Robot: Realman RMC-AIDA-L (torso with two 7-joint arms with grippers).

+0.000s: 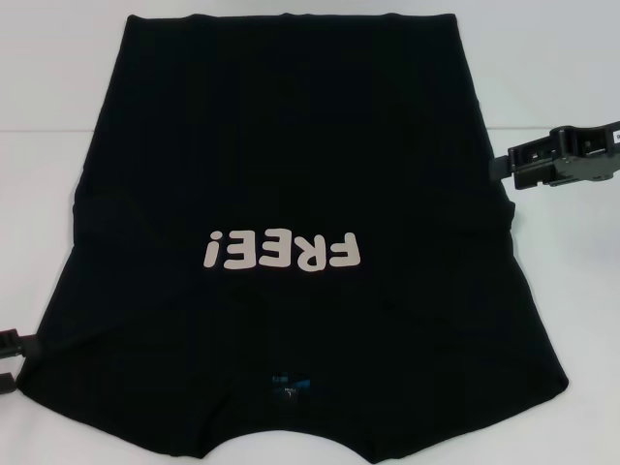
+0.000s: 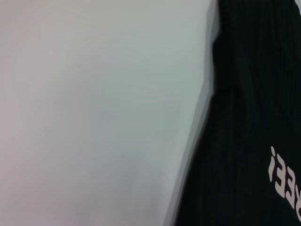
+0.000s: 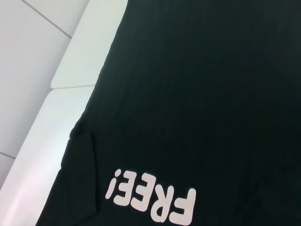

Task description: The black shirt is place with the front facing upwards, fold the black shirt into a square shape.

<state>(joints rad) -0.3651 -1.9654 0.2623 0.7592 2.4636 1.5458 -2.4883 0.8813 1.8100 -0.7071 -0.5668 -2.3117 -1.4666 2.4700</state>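
The right hand (image 1: 506, 170) is held just off the right edge of the black shirt (image 1: 291, 145), while the left hand (image 1: 12, 356) is seen at the shirt's near left edge; the left is open, but whether the right is spread or pressed together cannot be told. The shirt is laid flat, front up, on the white bench (image 1: 58, 116), sleeves folded in, with its print (image 1: 282, 251) and blue neck label (image 1: 287, 384) toward the robot.
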